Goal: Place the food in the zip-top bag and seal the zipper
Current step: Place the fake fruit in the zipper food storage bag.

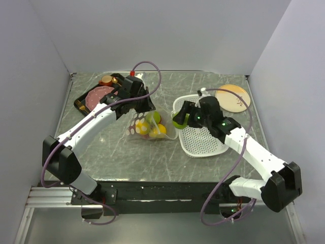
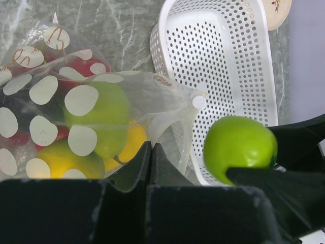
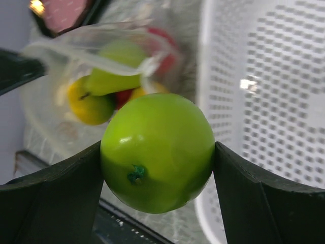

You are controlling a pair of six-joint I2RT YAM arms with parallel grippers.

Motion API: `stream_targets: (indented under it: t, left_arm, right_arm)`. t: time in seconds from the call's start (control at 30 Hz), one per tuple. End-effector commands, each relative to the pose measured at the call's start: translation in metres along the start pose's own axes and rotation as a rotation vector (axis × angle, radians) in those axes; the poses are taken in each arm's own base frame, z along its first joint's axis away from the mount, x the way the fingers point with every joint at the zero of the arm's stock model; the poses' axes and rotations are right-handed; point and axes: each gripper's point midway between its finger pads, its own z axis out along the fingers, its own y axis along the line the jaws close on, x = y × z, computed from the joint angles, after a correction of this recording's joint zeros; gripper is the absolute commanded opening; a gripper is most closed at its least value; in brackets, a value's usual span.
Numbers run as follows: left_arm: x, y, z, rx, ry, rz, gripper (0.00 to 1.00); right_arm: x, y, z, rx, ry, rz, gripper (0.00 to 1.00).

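Note:
The zip-top bag (image 1: pixel 144 127), clear with white dots, lies mid-table and holds several toy fruits: a green apple (image 2: pixel 109 112), yellow citrus (image 2: pixel 129 145) and something red. My left gripper (image 2: pixel 151 147) is shut on a fold of the bag's plastic at its mouth edge and holds it up. The mouth gapes toward the right arm, so the zipper's pale rim (image 3: pixel 96 57) stands apart. My right gripper (image 1: pixel 179 120) is shut on another green apple (image 3: pixel 157 152), held in the air just right of the mouth, over the basket's left rim.
A white perforated basket (image 1: pixel 203 142) sits right of the bag, under the right gripper. A round tan plate (image 1: pixel 234 96) lies at the back right. A black tray (image 1: pixel 81 101) with a pink plate stands at the back left.

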Motion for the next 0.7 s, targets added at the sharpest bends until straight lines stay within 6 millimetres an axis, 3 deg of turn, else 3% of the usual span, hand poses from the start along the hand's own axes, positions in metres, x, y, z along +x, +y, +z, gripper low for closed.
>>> stream_targets:
  t: [0.0, 0.2, 0.37, 0.47, 0.67]
  left_arm:
    - [-0.006, -0.012, -0.007, 0.043, -0.018, 0.025, 0.01]
    - [-0.012, -0.015, -0.01, 0.047, -0.032, 0.03, 0.01]
    - [-0.013, -0.015, -0.009, 0.039, -0.027, 0.032, 0.01]
    - [-0.014, -0.012, -0.012, 0.024, -0.034, 0.033, 0.01]
    - [-0.013, -0.009, -0.016, 0.008, -0.039, 0.03, 0.01]
  right_arm:
    - [-0.011, 0.047, 0.011, -0.135, -0.016, -0.019, 0.56]
    - [0.016, 0.066, 0.041, -0.167, 0.085, -0.051, 0.56]
    - [0.037, 0.064, 0.066, -0.132, 0.144, -0.079, 0.59]
    - [0.04, 0.069, 0.076, -0.133, 0.162, -0.111, 0.61]
    - [0.028, 0.072, 0.086, -0.101, 0.148, -0.154, 0.62]
